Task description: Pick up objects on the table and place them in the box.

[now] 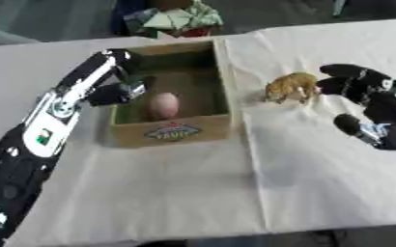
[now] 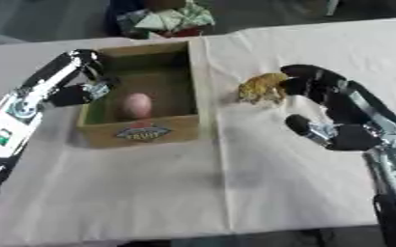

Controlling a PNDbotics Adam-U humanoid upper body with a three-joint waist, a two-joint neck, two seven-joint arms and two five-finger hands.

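Across the white-clothed table (image 1: 150, 193), the cardboard box (image 1: 174, 131) is sitting left of centre, a pink egg-shaped object (image 1: 163, 105) lying inside near its front wall. Left hand (image 1: 117, 91) is hanging at the box's left wall; its fingers are bent. Right hand (image 2: 336, 111) is held spread above the table, fingertips just beside the golden animal figure (image 1: 290, 87), thumb apart, holding nothing.

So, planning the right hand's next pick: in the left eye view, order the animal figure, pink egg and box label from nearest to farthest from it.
From the right hand:
1. Animal figure, just left of its fingers.
2. Box label, on the front wall.
3. Pink egg, inside the box; nearly level with the label.
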